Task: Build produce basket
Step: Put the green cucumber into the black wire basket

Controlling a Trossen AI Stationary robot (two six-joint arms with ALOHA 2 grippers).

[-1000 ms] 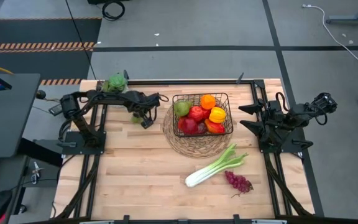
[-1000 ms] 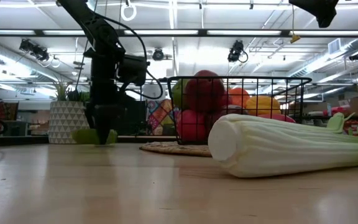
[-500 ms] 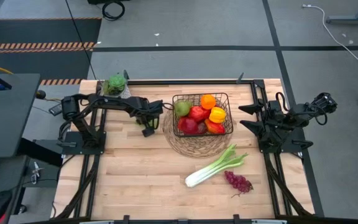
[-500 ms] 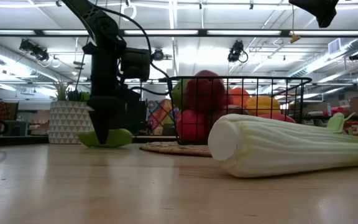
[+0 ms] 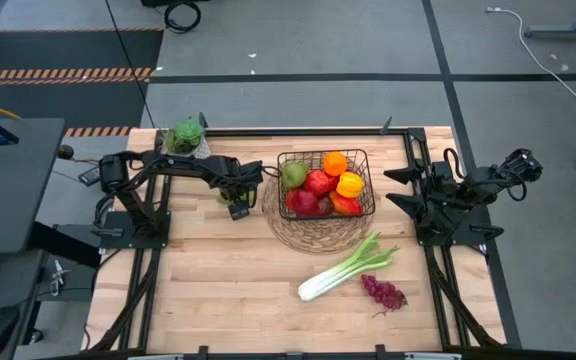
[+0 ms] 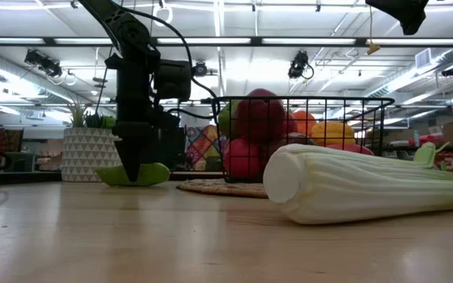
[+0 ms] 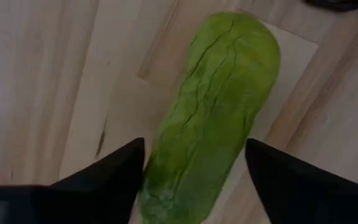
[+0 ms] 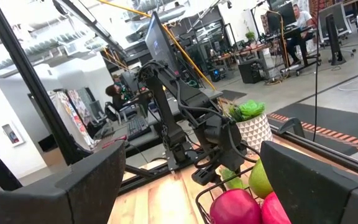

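Slid closer to the basket (image 5: 326, 185) since a second ago, the green pear-like vegetable (image 7: 213, 118) now lies on the bench (image 5: 218, 280) with the left gripper (image 5: 236, 207) down over it, fingers (image 7: 114, 177) closing on its flanks, grip not yet sure. An off-centre pinch on that rounded skin could squirt it free and send it rolling. Right gripper (image 8: 194, 180) waits well apart, fingers spread.
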